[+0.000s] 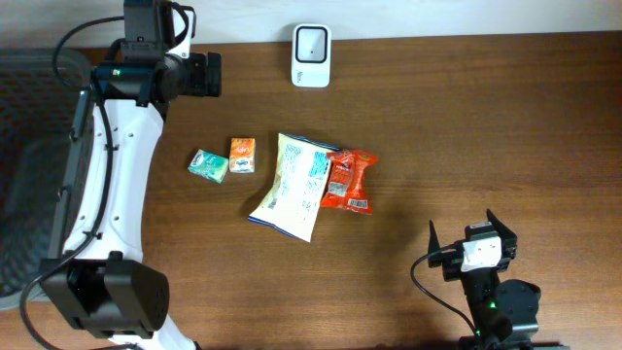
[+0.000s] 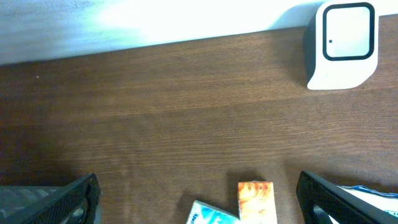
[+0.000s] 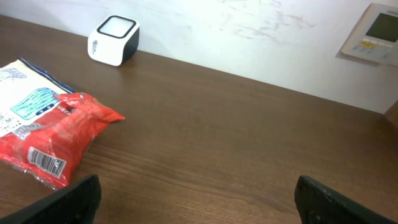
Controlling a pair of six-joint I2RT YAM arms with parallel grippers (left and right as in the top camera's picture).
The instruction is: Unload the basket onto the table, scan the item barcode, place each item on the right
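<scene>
The right fingers (image 3: 68, 202) are standing wide apart, grasping nothing. Ahead to their left, the red packet (image 3: 56, 140) is lying on the surface (image 3: 236, 137), overlapping the white bag (image 3: 25, 99). Its long axis is running toward the far-edge scanner (image 3: 113, 39), barcode end nearest. The left fingers (image 2: 62, 202), also released, are sitting farther off.
</scene>
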